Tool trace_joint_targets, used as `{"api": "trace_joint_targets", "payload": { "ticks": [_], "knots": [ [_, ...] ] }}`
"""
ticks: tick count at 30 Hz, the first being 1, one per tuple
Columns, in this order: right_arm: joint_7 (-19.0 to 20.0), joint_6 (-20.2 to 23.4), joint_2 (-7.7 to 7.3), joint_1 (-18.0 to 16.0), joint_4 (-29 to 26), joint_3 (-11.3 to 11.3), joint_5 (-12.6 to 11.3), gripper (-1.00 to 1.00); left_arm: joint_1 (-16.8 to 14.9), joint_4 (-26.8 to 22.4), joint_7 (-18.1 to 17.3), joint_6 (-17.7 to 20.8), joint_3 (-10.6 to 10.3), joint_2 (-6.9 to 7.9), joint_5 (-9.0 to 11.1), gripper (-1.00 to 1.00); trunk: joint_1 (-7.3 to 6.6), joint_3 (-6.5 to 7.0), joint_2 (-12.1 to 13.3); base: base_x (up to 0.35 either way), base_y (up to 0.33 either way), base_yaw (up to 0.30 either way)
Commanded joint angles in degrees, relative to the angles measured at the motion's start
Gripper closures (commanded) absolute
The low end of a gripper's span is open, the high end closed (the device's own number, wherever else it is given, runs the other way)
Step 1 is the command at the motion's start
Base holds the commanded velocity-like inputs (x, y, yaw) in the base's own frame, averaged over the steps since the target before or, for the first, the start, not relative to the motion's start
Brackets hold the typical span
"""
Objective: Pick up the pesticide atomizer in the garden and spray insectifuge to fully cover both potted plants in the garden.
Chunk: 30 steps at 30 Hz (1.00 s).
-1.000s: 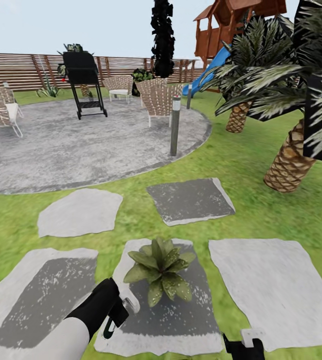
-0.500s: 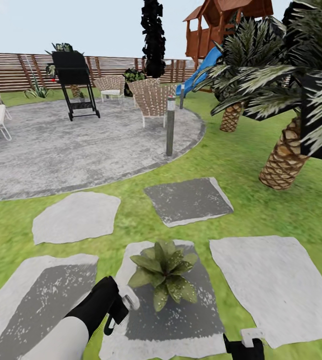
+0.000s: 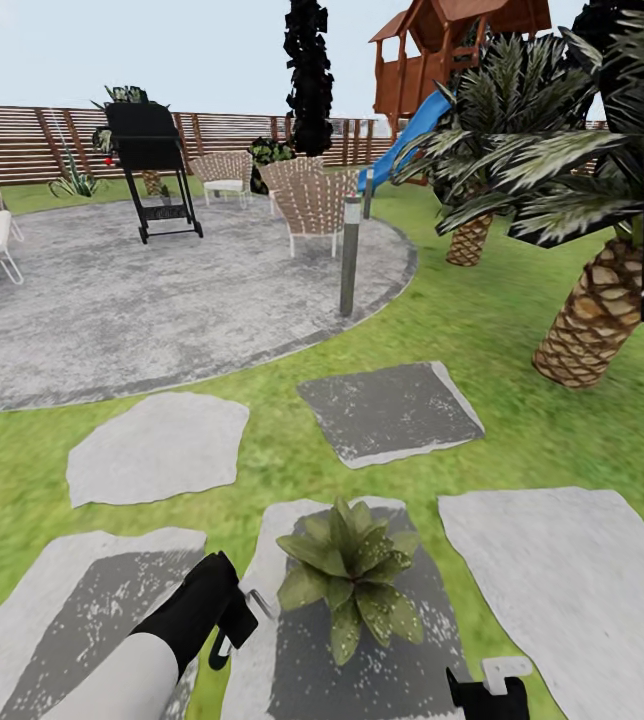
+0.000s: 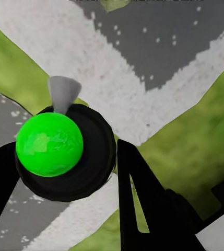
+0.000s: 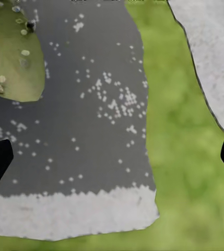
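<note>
One potted plant [image 3: 352, 578], a low rosette of speckled green leaves, sits on a grey stepping stone [image 3: 307, 665] just in front of me. Its leaf tip [image 5: 11, 57] lies on the stone in the right wrist view. My left gripper [image 3: 230, 618] is shut on the pesticide atomizer [image 3: 252, 602] just left of the plant. Between the black fingers [image 4: 143, 198] I see its green ball in a black ring [image 4: 50, 144] and a grey nozzle [image 4: 63, 92]. My right gripper [image 3: 487, 688] hangs open low at the right, over stone and grass. The second potted plant is out of view.
Further stepping stones [image 3: 157, 448] lie in the lawn ahead. Beyond them are the round paved patio [image 3: 152, 300], a post light [image 3: 349, 255], wicker chairs [image 3: 314, 205] and a black grill [image 3: 152, 165]. Scaly-trunked palms [image 3: 592, 320] stand at the right, with the slatted fence [image 3: 22, 140] behind.
The whole picture has shifted, so the camera moved: the plant and stones now sit lower and further right. Both arms keep their places, and the left still holds the atomizer.
</note>
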Motion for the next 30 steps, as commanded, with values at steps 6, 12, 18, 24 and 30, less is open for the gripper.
{"api": "trace_joint_targets", "payload": {
  "ticks": [6, 12, 18, 24, 30],
  "knots": [
    [0.4, -0.2, 0.00, 0.0, 0.0, -0.5, 0.1, -1.00, 0.0, -0.1, -0.5, 0.1, -0.1, 0.02, -0.6, 1.00, -0.01, -0.05, 0.0, 0.006, 0.001, -0.068],
    [0.4, -0.2, 0.00, 0.0, 0.0, -0.5, 0.1, -1.00, 0.0, -0.1, -0.5, 0.1, -0.1, 0.05, -0.6, 1.00, -0.01, -0.05, 0.0, 0.000, 0.000, -0.281],
    [0.4, -0.2, 0.00, 0.0, 0.0, -0.5, 0.1, -1.00, 0.0, -2.2, -0.5, 0.1, -0.1, 0.08, -0.6, 1.00, -0.01, -0.05, 0.0, -0.129, 0.206, -0.299],
    [0.4, -0.2, 0.00, 0.0, 0.0, -0.5, 0.1, -1.00, 0.0, -2.3, -0.5, 0.1, -0.1, 0.02, -0.5, 1.00, -0.01, -0.05, 0.0, -0.011, 0.291, -0.275],
    [0.4, -0.2, 0.00, 0.0, 0.0, -0.5, 0.1, -1.00, 0.0, -2.2, -0.5, 0.1, -0.1, 0.00, -0.5, 1.00, -0.01, -0.05, 0.0, 0.000, 0.042, -0.243]
  ]
}}
